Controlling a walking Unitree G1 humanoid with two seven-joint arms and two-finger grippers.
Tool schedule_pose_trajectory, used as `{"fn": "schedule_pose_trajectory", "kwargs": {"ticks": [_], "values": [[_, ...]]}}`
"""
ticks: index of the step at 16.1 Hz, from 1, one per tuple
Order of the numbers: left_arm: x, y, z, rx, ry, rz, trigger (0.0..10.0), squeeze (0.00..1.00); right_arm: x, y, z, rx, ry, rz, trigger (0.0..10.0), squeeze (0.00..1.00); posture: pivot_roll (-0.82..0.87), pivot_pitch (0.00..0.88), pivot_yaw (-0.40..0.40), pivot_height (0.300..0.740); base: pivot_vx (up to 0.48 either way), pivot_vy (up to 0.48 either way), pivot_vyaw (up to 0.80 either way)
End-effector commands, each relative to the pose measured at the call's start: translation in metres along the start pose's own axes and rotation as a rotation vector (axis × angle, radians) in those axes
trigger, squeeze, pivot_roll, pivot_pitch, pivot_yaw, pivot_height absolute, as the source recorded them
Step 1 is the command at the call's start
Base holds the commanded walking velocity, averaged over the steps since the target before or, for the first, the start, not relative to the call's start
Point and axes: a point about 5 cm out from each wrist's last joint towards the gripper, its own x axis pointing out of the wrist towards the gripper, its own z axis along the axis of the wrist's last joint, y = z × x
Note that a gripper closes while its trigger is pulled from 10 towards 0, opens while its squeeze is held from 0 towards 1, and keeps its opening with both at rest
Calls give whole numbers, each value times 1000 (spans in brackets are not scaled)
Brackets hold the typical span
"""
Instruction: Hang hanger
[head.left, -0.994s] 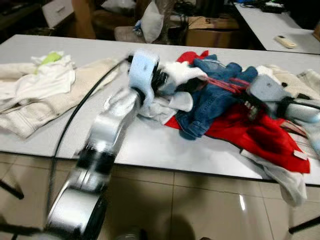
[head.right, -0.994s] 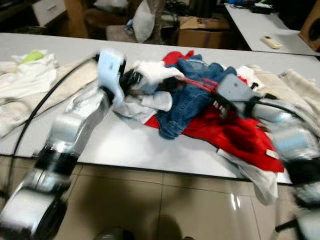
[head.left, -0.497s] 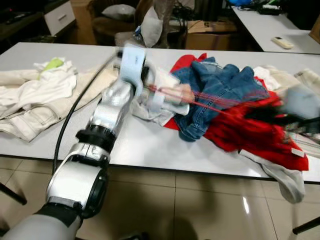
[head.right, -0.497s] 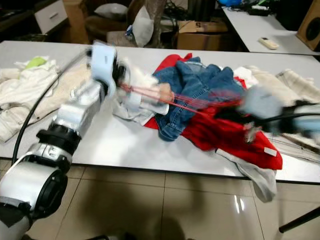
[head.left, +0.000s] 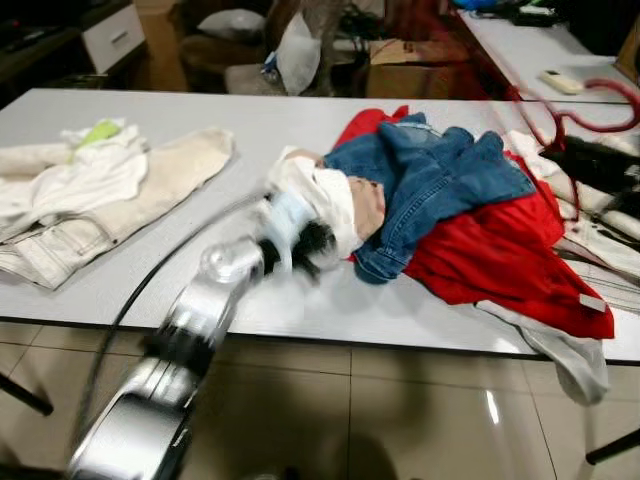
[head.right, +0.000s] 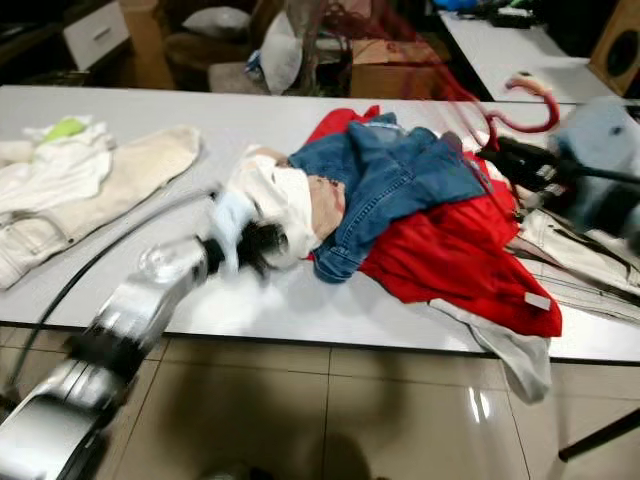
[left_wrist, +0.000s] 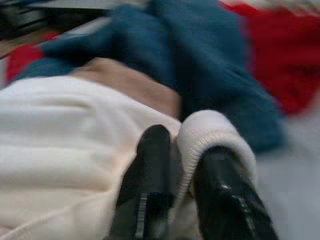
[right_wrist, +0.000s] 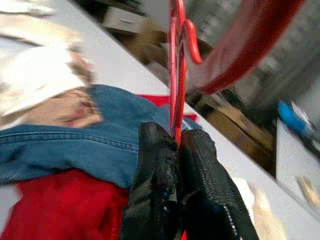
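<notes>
Right pincer (right_wrist: 176, 150) clenched on red hanger (right_wrist: 175, 70); left pincer (left_wrist: 186, 165) pinching white garment (left_wrist: 60, 145).

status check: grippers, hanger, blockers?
Right gripper shut on red hanger, lifted off pile. Left gripper pinching white garment. Denim jacket on heap.

no readable text, labels, brands or numbers on anything, pictures motion-blurred
</notes>
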Motion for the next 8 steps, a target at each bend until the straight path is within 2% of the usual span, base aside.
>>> {"fn": "schedule_pose_trajectory", "kwargs": {"ticks": [1,2,3,4,5,7,8], "values": [[-6,-2,4,91,31,-36,10000,1000,5,5,0,-6,5,-28,10000,0,-100,0,89,740,0,0,0],[-15,-3,4,131,48,-39,10000,1000,11,11,-2,44,6,-47,10000,0,-103,0,91,740,0,0,0],[-41,-3,20,85,-19,7,10000,1000,29,29,-4,189,1,-154,10000,0,-107,0,94,740,0,0,0],[-56,-7,32,17,-90,3,10000,1000,37,40,-2,223,-7,-212,10000,0,-100,0,88,740,0,0,0],[-68,-12,43,-47,-165,-5,10000,1000,42,51,4,273,-53,-220,10000,0,-99,0,87,740,0,0,0],[-80,-16,54,-125,-264,22,10000,1000,50,67,17,367,-168,-220,10000,0,-87,0,77,740,0,0,0],[-82,-14,54,-155,-299,96,10000,1000,52,74,24,403,-213,-240,10000,0,-87,0,76,740,0,0,0]]}}
